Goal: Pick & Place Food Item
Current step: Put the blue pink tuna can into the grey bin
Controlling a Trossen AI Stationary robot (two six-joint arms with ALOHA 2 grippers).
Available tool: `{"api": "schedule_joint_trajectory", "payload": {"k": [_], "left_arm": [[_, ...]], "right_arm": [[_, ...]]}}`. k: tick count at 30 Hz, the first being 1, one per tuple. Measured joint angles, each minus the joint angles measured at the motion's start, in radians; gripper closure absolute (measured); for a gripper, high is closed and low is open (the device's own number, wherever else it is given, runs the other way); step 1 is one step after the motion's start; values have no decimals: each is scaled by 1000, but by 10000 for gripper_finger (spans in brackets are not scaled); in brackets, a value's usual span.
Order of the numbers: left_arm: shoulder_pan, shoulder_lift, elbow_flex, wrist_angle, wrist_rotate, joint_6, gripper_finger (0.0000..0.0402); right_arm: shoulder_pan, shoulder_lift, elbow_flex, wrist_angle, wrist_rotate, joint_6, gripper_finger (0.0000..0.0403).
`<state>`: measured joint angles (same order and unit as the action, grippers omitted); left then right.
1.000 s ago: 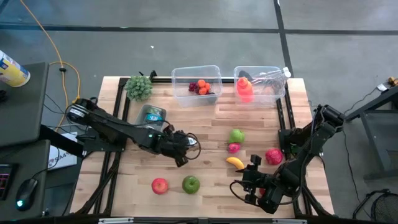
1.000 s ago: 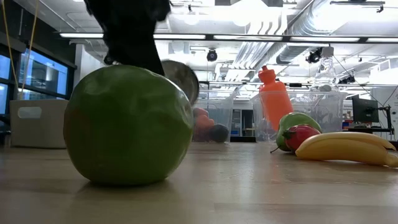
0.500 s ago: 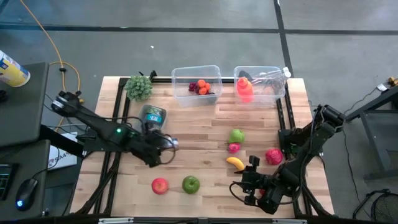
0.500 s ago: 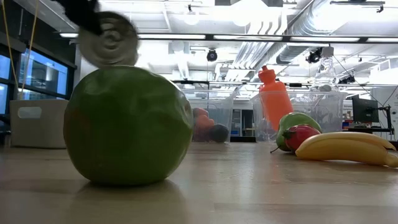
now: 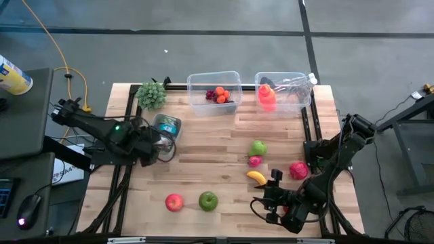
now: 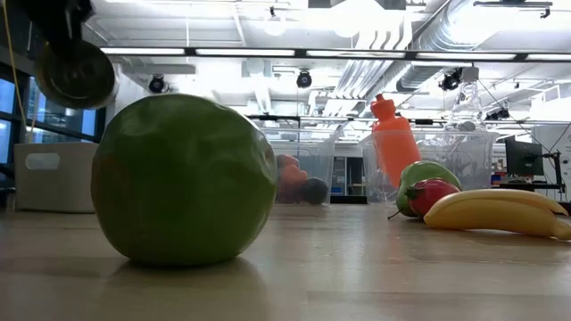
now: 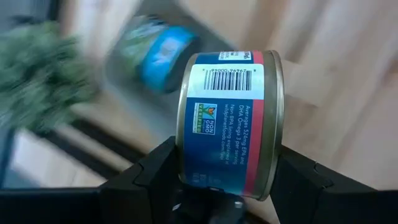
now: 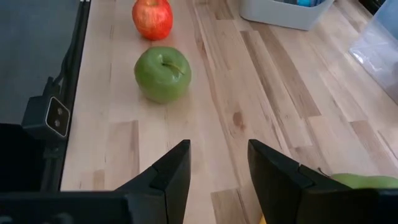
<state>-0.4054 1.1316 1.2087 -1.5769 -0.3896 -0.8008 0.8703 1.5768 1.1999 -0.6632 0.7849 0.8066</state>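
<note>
Tin can clamped in left fingers, right fingers parted, empty, two apples nearby

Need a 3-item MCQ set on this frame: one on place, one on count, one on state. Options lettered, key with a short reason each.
1. Where is the banana?
A. in a clear bin
B. on the table, near the right gripper
C. in the left gripper

2. How many clear bins stand at the far edge of the table?
A. one
B. two
C. four

3. What is the left gripper doing?
A. clamped on a tin can
B. open over the red apple
C. resting shut and empty on the table

Key:
1. B, the high view shows the banana lying on the wood just beyond the right gripper.
2. B, one bin holds small fruit and the other bin an orange bottle.
3. A, the left wrist view shows the can between both fingers.
</note>
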Motion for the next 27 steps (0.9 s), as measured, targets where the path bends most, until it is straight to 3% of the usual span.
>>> {"api": "schedule_joint_trajectory", "payload": {"k": [5, 15, 27], "left_arm": [[66, 44, -1, -3, 54, 188, 210], [221, 217, -1, 8, 53, 514, 207], [143, 217, -1, 7, 72, 451, 205]], "right_arm": [[-14, 0, 0, 1, -5, 0, 254], [-13, 0, 0, 2, -6, 0, 254], [-13, 0, 0, 2, -6, 0, 254]]}}
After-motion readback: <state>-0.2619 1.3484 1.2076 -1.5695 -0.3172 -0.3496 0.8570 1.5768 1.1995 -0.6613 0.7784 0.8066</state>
